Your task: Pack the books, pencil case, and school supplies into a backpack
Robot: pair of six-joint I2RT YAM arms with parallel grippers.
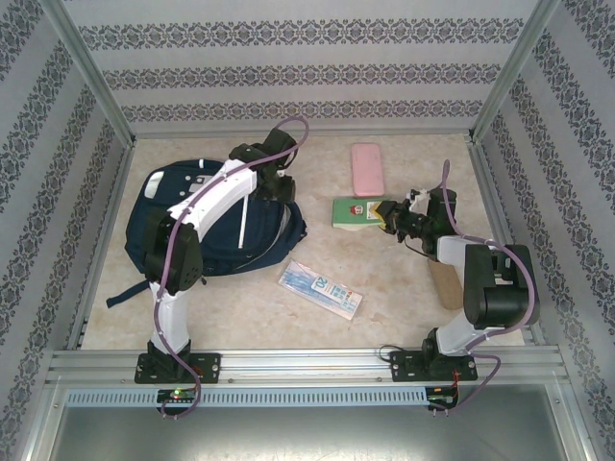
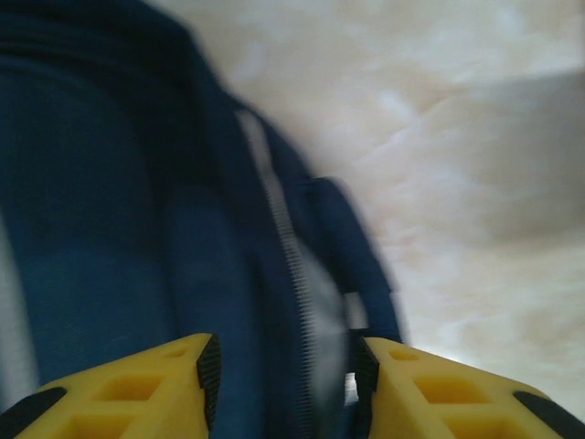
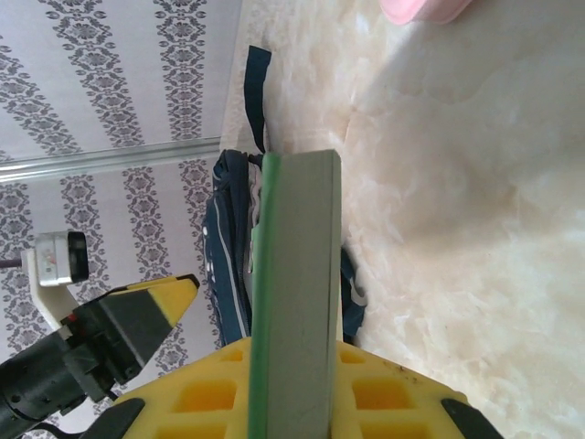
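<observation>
Left gripper [image 2: 285, 380]: yellow fingers [image 2: 187, 380] stand apart with nothing clamped, right over the backpack [image 2: 110, 274]. A zip line runs down into the gap between them. Wrist view is blurred, so I can't tell if the pads touch fabric or if the zip is undone. From above, the left gripper [image 1: 281, 182] sits at the far right edge of the backpack [image 1: 207, 226]. Bag lies flat on the left half of the table [image 1: 240, 317]. Contents: can't tell.

Centre: school supplies packet [image 1: 320, 289] lies flat and angled on the table, just beside the bag's near right corner, apart from both grippers. Pencil case [image 1: 367, 169] lies further back, near the far wall.

Right gripper [image 1: 389, 216]: clamped on the right edge of the small green book [image 1: 353, 212], which sits between pencil case and packet. In the wrist view the right gripper [image 3: 297, 384] presses both faces of the book [image 3: 297, 274], seen edge-on.

Tan flat thing [image 1: 444, 283] lies under the right arm; can't identify it.
</observation>
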